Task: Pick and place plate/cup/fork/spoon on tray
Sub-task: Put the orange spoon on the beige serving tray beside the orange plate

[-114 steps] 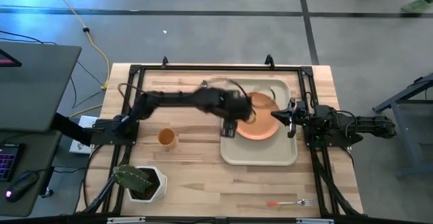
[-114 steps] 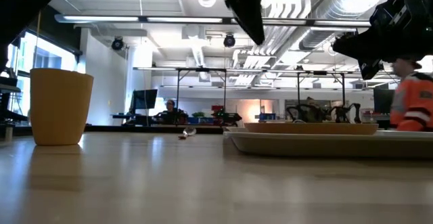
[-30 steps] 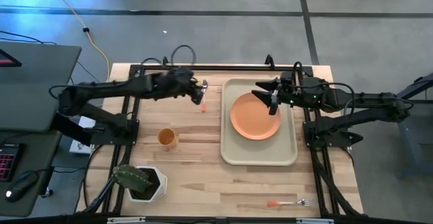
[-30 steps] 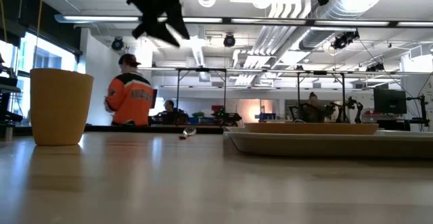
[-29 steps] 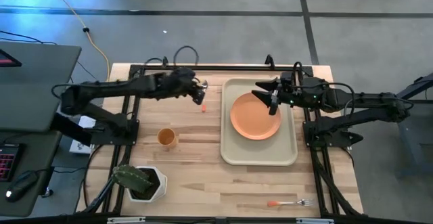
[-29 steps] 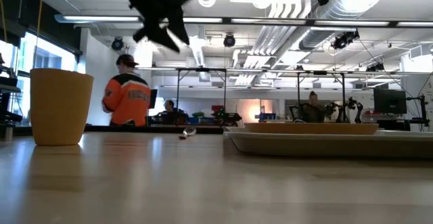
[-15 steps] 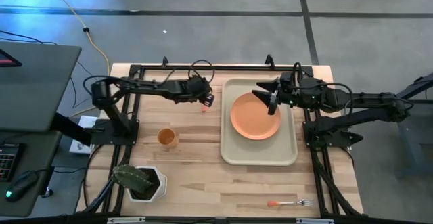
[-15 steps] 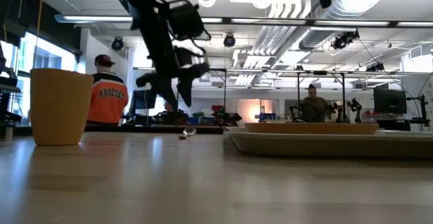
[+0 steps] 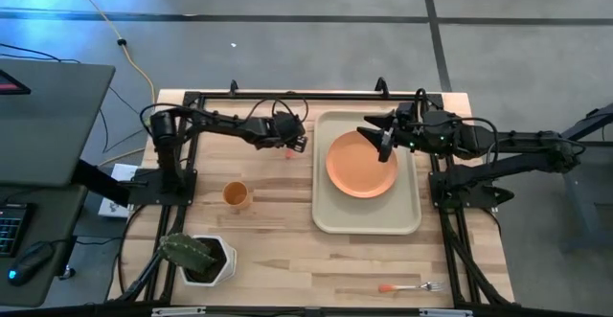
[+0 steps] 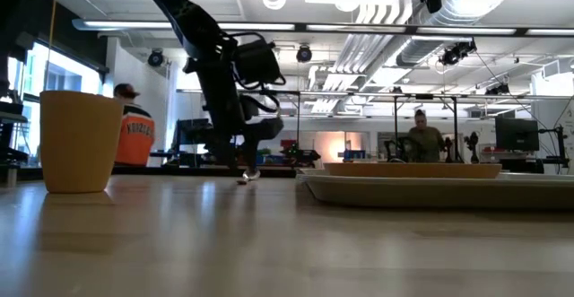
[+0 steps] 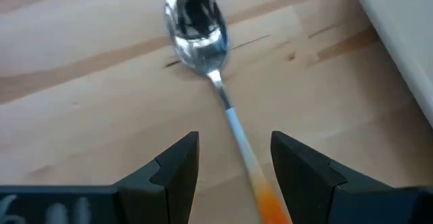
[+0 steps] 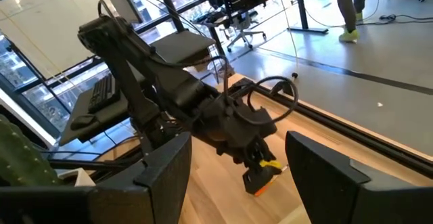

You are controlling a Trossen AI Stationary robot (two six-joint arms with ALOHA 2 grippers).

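The spoon (image 11: 197,22) lies flat on the table left of the tray, silver bowl away from my left wrist camera and orange handle end (image 11: 268,198) toward it. My left gripper (image 11: 233,164) is open, low over the table, with one finger on each side of the handle, touching nothing. It also shows in the high view, my left gripper (image 9: 292,144). The orange plate (image 9: 361,165) lies in the beige tray (image 9: 330,218). My right gripper (image 9: 384,141) hovers open over the plate's far rim. The cup (image 9: 237,195) stands on the table. The fork (image 9: 410,286) lies near the front edge.
A white pot with a cactus (image 9: 196,257) stands at the near left corner. A black frame rail (image 9: 287,96) runs along the table's far edge. People stand in the room beyond the table (image 10: 134,135). Bare wood lies between cup and tray.
My left gripper has swung away from the tray and come down from high above the table to just over the spoon, its fingers now on either side of the handle. The spoon has stayed in place.
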